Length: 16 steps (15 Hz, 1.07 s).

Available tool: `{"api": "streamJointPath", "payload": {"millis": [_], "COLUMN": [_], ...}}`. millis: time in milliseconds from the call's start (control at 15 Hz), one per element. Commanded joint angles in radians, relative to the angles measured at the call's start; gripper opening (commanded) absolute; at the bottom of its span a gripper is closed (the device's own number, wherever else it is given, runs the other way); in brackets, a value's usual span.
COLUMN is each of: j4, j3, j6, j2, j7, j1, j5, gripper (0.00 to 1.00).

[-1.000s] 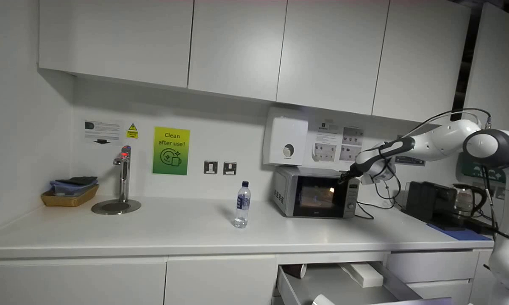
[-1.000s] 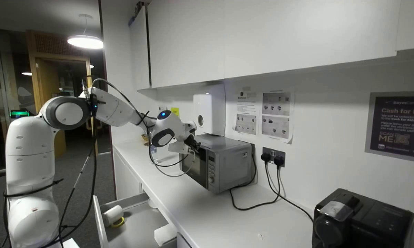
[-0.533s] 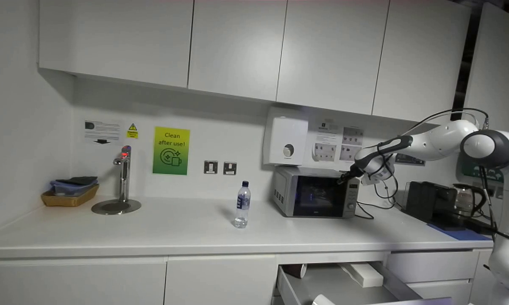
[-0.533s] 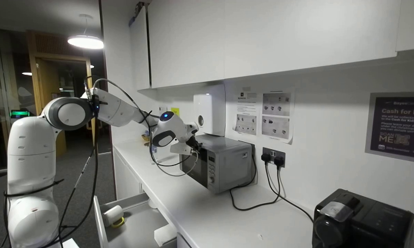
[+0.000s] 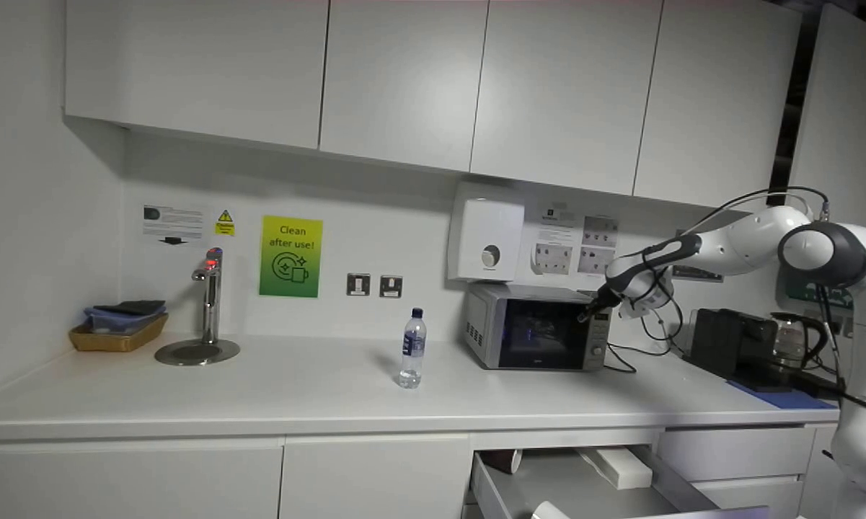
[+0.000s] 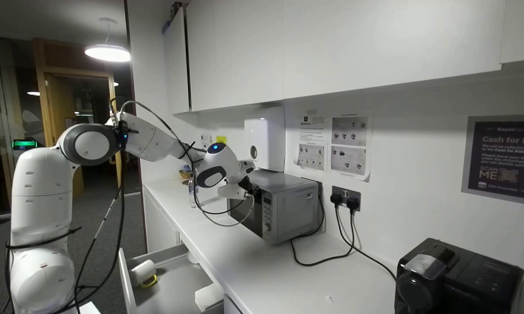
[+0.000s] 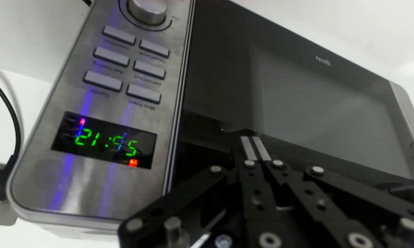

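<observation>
Silver microwave (image 6: 288,209) — black door (image 7: 289,89) shut, display (image 7: 104,140) lit — on counter (image 5: 295,389).

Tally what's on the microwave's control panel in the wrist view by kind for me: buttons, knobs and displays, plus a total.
Buttons: 6
Knob: 1
Display: 1
Total: 8

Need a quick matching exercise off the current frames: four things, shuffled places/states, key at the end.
Things:
1. gripper
2. plastic bottle with blue cap
3. white mug with yellow handle
4. microwave display

Places/states:
A. upright on the countertop
B. lit with green digits
C. shut, in front of the microwave door
D. inside the open drawer

Pairs: 1-C, 2-A, 3-D, 4-B
</observation>
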Motion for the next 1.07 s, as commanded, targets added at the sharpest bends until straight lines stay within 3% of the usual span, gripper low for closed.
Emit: {"api": "streamJointPath", "payload": {"millis": [0, 400, 1000], "j4": [-0.006, -0.05, -0.204], "j3": [-0.029, 0.009, 0.027], "j6": [-0.087, -0.2, -0.259], "j2": [-0.028, -0.084, -0.257], "j7": [0.084, 0.198, 0.318], "j1": [0.009, -0.008, 0.018], "j5": [-0.119, -0.253, -0.308], "gripper": [0.0, 0.0, 0.0]}}
